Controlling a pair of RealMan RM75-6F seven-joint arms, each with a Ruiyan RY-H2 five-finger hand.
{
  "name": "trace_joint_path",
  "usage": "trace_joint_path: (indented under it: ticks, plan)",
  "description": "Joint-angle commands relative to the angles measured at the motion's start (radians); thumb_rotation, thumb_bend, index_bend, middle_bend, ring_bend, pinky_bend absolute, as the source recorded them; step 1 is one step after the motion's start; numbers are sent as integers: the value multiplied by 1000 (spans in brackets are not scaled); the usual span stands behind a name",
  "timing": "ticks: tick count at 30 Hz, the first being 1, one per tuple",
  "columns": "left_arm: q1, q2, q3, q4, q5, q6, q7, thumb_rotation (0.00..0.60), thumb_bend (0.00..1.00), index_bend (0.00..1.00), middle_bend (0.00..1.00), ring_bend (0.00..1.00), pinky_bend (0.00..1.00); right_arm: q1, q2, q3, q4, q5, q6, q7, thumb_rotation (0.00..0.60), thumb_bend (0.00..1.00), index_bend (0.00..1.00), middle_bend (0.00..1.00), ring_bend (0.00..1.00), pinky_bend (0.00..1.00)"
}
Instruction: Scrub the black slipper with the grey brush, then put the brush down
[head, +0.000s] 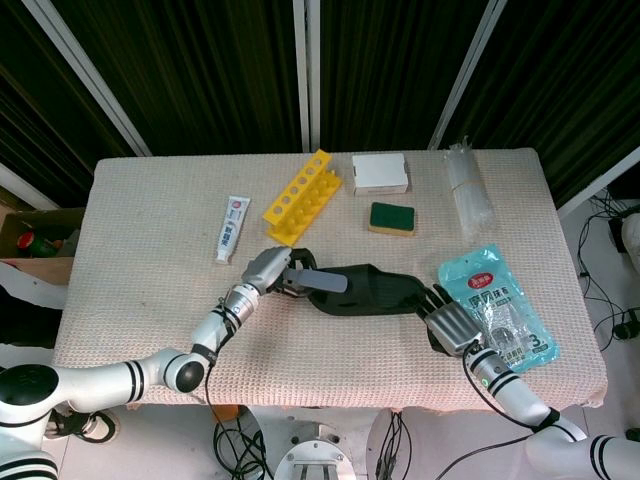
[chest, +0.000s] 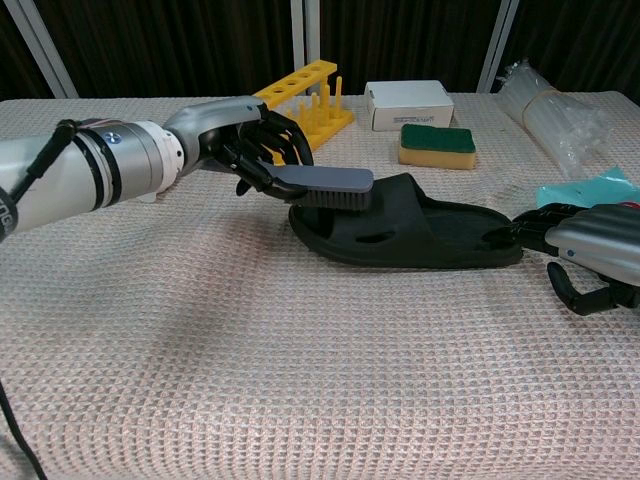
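The black slipper (head: 372, 292) (chest: 420, 228) lies flat in the middle of the table, toe end to the left. My left hand (head: 268, 268) (chest: 250, 150) grips the handle of the grey brush (head: 318, 283) (chest: 330, 184). The brush head sits over the slipper's toe strap, bristles down on it or just above. My right hand (head: 452, 325) (chest: 585, 245) rests at the slipper's heel end, fingers touching the heel and steadying it on the cloth.
A yellow rack (head: 297, 196), a toothpaste tube (head: 230, 227), a white box (head: 380, 173), a green sponge (head: 391, 217), a clear plastic bundle (head: 468, 190) and a teal packet (head: 497, 300) lie around the back and right of the table.
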Motion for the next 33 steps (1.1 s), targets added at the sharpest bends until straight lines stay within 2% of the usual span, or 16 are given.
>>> trace_joint_path:
  ticks: [1,9,16,19,24,30,33]
  plan:
    - [-8,-17,2,17,-12,-7,7,600,441,801,823,678,729,0,0,-2,1,-2,1,3,476,899,57,141,0,0]
    - [-12,-74,-2,69,-23,24,23,600,445,801,823,679,726,-2,-2,-6,7,-2,6,14,475,904,57,141,0,0]
    - [-6,-163,-51,136,-94,134,80,600,448,803,827,684,724,-1,0,-9,7,-3,7,15,476,906,57,141,0,0]
    - [-7,-172,-62,138,-131,139,114,600,448,803,827,684,724,-2,2,-8,6,-3,9,17,475,907,57,140,0,0]
    - [3,-148,-60,93,-120,105,92,600,449,803,827,684,724,-3,0,-10,10,-3,10,21,477,908,57,140,0,0]
    - [16,-49,-11,12,-7,-55,-26,600,452,803,825,682,725,-5,0,-11,11,-2,14,20,475,908,57,140,0,0]
    - [14,0,3,-9,82,-142,-117,600,453,804,826,684,728,-5,3,-13,9,0,13,15,475,909,57,140,0,0]
